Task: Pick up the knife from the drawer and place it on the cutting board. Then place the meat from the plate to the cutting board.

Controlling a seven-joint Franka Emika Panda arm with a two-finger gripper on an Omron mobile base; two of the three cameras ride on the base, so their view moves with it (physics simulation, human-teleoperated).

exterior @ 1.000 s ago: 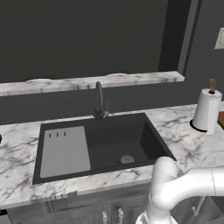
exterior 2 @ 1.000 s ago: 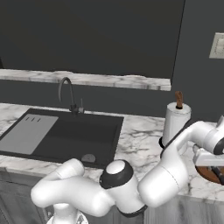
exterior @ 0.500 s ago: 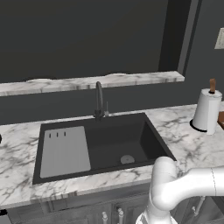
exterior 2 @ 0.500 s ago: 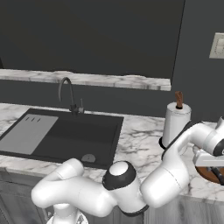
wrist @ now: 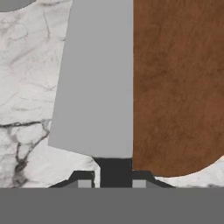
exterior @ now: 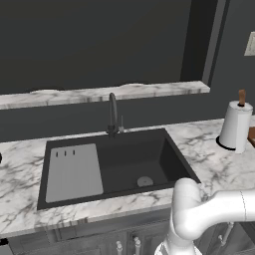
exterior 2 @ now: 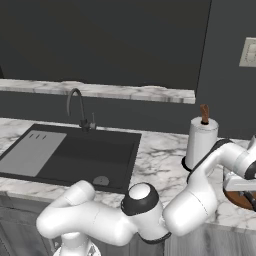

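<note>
While the tool's fingers are on either side of the dark handle of the knife point(wrist: 97, 83), the pale blade points away from it, partly over the marble tabletop point(wrist: 26, 65) and partly over the left edge of the cutting board point(wrist: 175, 87). I judge the knife light, stiff and rather slippery, so the handle is the right place to hold. Whether the blade touches the tabletop I cannot tell, and the board is cut off at the right.
</note>
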